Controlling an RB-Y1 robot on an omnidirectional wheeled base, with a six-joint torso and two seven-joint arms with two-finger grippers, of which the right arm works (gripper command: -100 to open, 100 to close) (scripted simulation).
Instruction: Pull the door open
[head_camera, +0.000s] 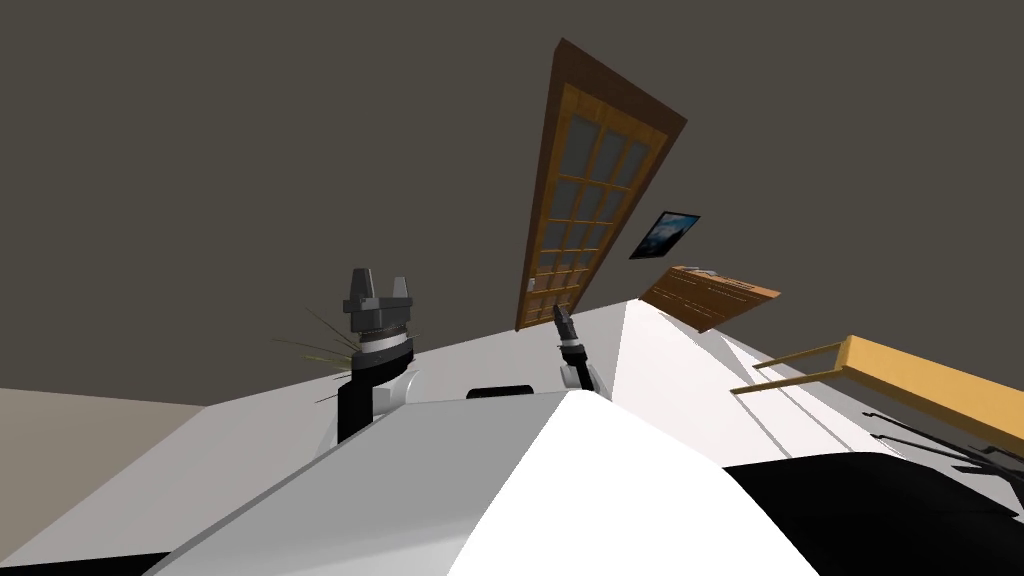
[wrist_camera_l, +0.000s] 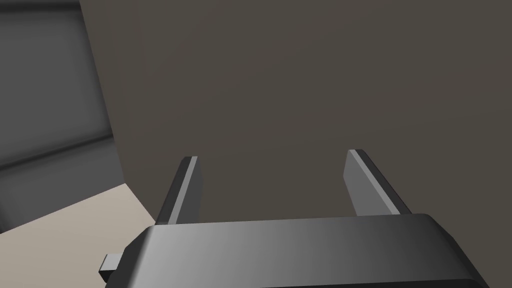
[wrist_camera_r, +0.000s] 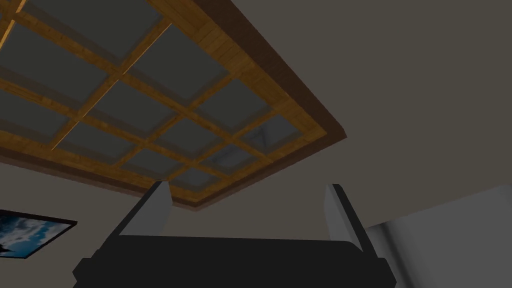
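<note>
From the head, the wooden door with glass panes stands in the grey-brown wall ahead, inside a dark brown frame. A small grey handle sits on the door's edge. The right claw is held up in front of the lower part of the door, near the handle. The left claw is held up well off to the side, away from the door. A picture hangs on the wall beside the door, and a wooden cabinet stands near it.

From the left wrist, the left claw's two fingers stand wide apart and hold nothing.

From the right wrist, the right claw's fingers are wide apart too, with nothing between them. They point at the door's glass panes and do not touch the door.
</note>
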